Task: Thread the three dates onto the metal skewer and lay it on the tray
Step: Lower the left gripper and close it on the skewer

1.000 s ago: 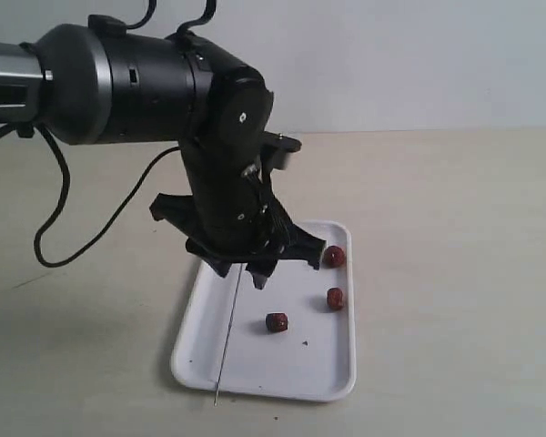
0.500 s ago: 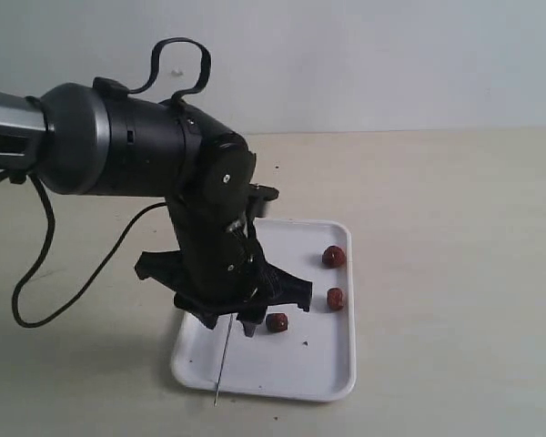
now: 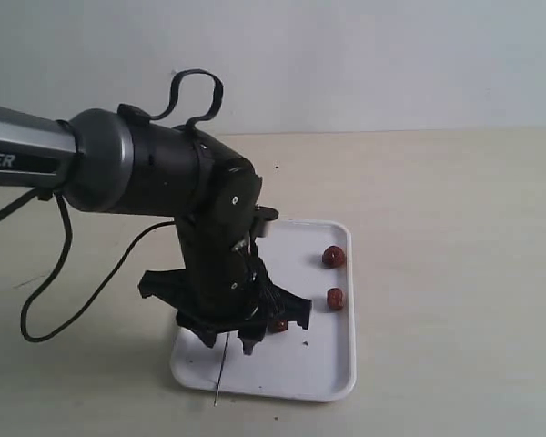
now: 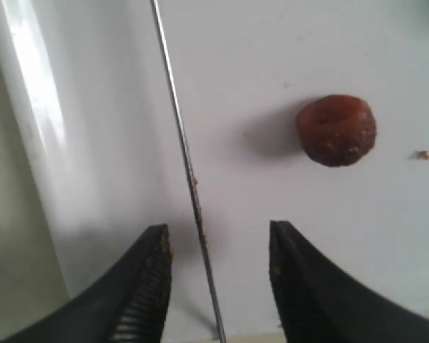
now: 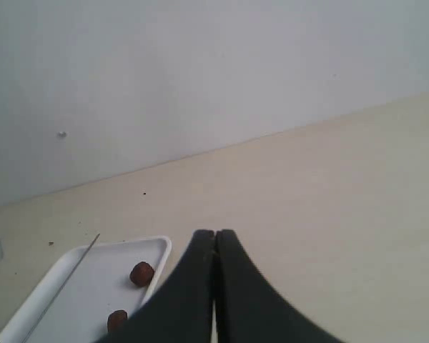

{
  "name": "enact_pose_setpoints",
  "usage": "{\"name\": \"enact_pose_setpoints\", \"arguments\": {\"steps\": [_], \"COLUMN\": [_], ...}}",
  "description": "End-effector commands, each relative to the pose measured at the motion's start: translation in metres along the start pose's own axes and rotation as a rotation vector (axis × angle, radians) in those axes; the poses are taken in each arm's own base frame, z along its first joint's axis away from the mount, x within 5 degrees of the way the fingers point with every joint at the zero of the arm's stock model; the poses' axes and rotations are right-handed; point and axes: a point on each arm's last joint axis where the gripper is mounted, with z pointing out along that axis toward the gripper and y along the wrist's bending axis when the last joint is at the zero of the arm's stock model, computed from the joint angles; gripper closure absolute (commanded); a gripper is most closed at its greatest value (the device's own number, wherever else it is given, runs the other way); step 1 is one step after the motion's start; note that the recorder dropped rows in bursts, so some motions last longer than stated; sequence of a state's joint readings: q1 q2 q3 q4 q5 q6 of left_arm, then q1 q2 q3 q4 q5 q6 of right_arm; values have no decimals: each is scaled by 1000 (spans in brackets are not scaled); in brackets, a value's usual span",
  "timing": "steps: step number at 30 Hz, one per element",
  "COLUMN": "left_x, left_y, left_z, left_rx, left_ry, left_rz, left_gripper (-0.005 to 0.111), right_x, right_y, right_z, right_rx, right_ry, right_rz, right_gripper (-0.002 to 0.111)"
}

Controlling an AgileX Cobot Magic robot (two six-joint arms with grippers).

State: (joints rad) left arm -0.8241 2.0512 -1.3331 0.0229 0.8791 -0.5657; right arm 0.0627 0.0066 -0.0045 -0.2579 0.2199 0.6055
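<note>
Left wrist view: the thin, straight grey metal skewer (image 4: 182, 143) is seen lying flat on the white rectangular tray (image 4: 272, 43). It runs between the spread black fingers (image 4: 146, 286) of the left gripper (image 4: 214, 279), nearer one finger than the other, and nothing is gripped.
Skewer position: it is laid along the tray's left long edge, with its tip overhanging the near short edge above the beige worktop (image 3: 455, 228).
Dates: three small dark red-brown wrinkled dates (image 3: 333, 257) are loose on the tray. Two are near the right long edge and one is beside the gripper, partly hidden.
Right gripper (image 5: 215, 286): it is closed on nothing and held well apart from the tray.
Step in hand: picking up the skewer, as judged.
Advice: the rod is best centred between the fingers before they are lowered to the tray and closed squarely. Pinched off-centre, it is likely to roll.
Writing: "PER" is read on the silver arm tube (image 3: 9, 160), and the rest is cut off.
</note>
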Motion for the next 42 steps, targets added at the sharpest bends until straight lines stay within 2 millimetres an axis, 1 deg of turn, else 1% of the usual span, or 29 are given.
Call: {"name": "enact_pose_setpoints", "arguments": {"steps": [1,9,14,42], "left_x": [1,-1,-5,-2], "left_y": [-1,0,8,8], "left_z": [7,8,8,9], "left_rx": [-2,3,1,-2], "left_ry": [9,1,5,45], "left_rz": [-13,-22,-47,-56], "left_gripper": [62,62,62,62], "right_x": [0,0,0,0], "right_y": [0,0,0,0], "right_z": [0,0,0,0], "right_rx": [0,0,0,0], "right_ry": [-11,-11,-11,-11], "right_rz": [-16,-16,-16,-16], "right_gripper": [108,108,108,108]}}
